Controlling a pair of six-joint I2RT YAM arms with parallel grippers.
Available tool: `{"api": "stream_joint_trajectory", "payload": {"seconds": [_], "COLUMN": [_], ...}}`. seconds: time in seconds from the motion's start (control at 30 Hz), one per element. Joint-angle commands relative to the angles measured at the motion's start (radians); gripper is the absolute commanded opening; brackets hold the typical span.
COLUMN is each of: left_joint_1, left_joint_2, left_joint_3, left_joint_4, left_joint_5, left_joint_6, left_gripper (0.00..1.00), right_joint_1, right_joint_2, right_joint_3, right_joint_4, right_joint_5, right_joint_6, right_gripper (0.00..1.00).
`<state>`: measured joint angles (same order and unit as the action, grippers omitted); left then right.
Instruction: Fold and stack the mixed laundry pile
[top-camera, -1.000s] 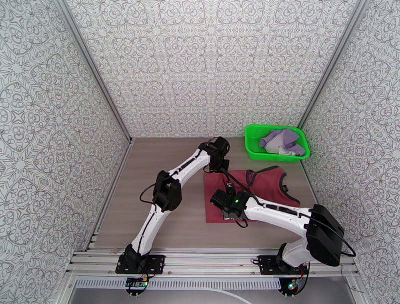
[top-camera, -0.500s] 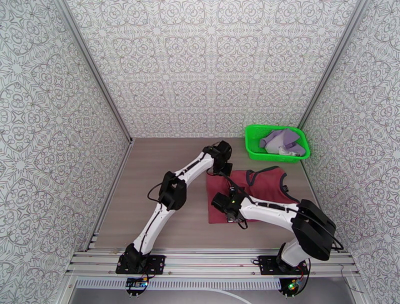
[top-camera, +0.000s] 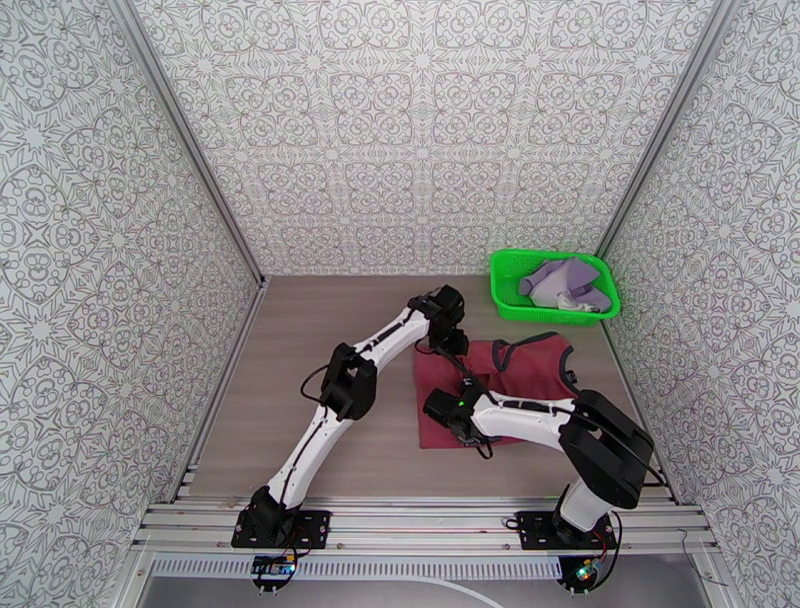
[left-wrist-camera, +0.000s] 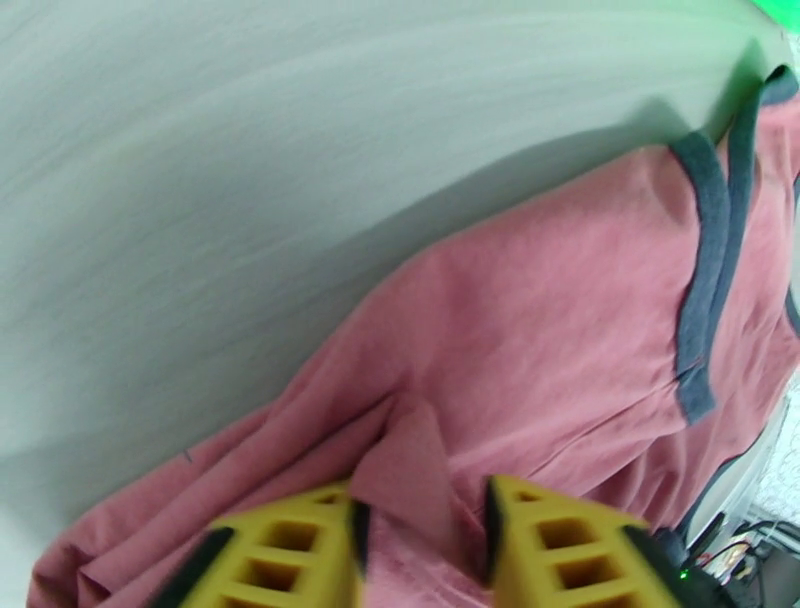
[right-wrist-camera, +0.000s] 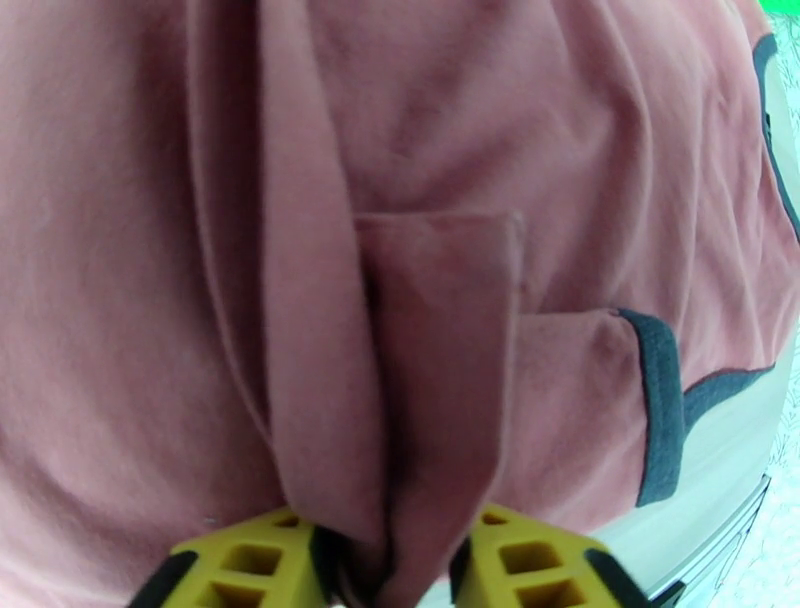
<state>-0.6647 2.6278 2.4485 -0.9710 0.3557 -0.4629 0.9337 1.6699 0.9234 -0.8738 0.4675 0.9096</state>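
The dark red tank top (top-camera: 530, 370) lies spread on the table right of centre, its dark-trimmed neck toward the right. My left gripper (top-camera: 450, 345) sits low over its far left corner. In the left wrist view that gripper (left-wrist-camera: 420, 530) is open, with a raised peak of the tank top (left-wrist-camera: 560, 330) loose between the yellow fingers (left-wrist-camera: 290, 545). My right gripper (top-camera: 452, 425) rests on the near left part. Its jaws (right-wrist-camera: 390, 560) stand open around an upright fold of the tank top (right-wrist-camera: 420, 130). The lavender garment (top-camera: 570, 280) lies bunched in the basket.
The green mesh basket (top-camera: 555, 316) stands at the far right corner, just beyond the tank top. Patterned walls close in the left, back and right sides. Bare wooden tabletop (top-camera: 320, 400) stretches left of the garment, and a metal rail (top-camera: 420, 530) runs along the near edge.
Both grippers have gone from shut on the tank top to open. The left gripper shifted slightly nearer and right, and the right arm's elbow swung inward to the left.
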Motion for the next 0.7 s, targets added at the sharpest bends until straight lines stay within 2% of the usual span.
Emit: {"api": "stream_joint_trajectory", "payload": {"seconds": [0.0, 0.07, 0.1, 0.17, 0.37, 0.5, 0.6, 0.67], "left_joint_1": [0.013, 0.016, 0.017, 0.018, 0.043, 0.059, 0.084, 0.107], "left_joint_2": [-0.015, -0.039, -0.056, -0.092, -0.195, -0.335, -0.439, -0.468], "left_joint_3": [0.041, 0.041, 0.04, 0.04, 0.007, -0.161, -0.318, -0.394], "left_joint_4": [0.104, 0.149, 0.167, 0.195, 0.213, 0.26, 0.296, 0.282], "left_joint_5": [0.094, 0.124, 0.13, 0.127, 0.113, 0.07, 0.022, 0.02], "left_joint_6": [0.02, 0.033, 0.042, 0.067, 0.106, 0.128, 0.112, 0.087], "left_gripper": [0.57, 0.69, 0.79, 0.98, 0.99, 0.99, 0.99, 0.95], "right_joint_1": [-0.015, -0.025, -0.036, -0.059, -0.173, -0.254, -0.281, -0.282], "right_joint_2": [-0.035, -0.064, -0.085, -0.132, -0.31, -0.403, -0.432, -0.423], "right_joint_3": [0.018, 0.028, 0.032, 0.037, 0.021, 0.011, 0.014, 0.014], "right_joint_4": [-0.033, -0.059, -0.072, -0.101, -0.171, -0.176, -0.113, -0.024], "right_joint_5": [0.035, 0.046, 0.05, 0.065, 0.086, 0.056, -0.018, -0.124], "right_joint_6": [0.001, -0.005, -0.01, -0.019, -0.057, -0.096, -0.156, -0.202], "right_gripper": [0.43, 0.46, 0.53, 0.57, 0.62, 0.61, 0.47, 0.3]}}
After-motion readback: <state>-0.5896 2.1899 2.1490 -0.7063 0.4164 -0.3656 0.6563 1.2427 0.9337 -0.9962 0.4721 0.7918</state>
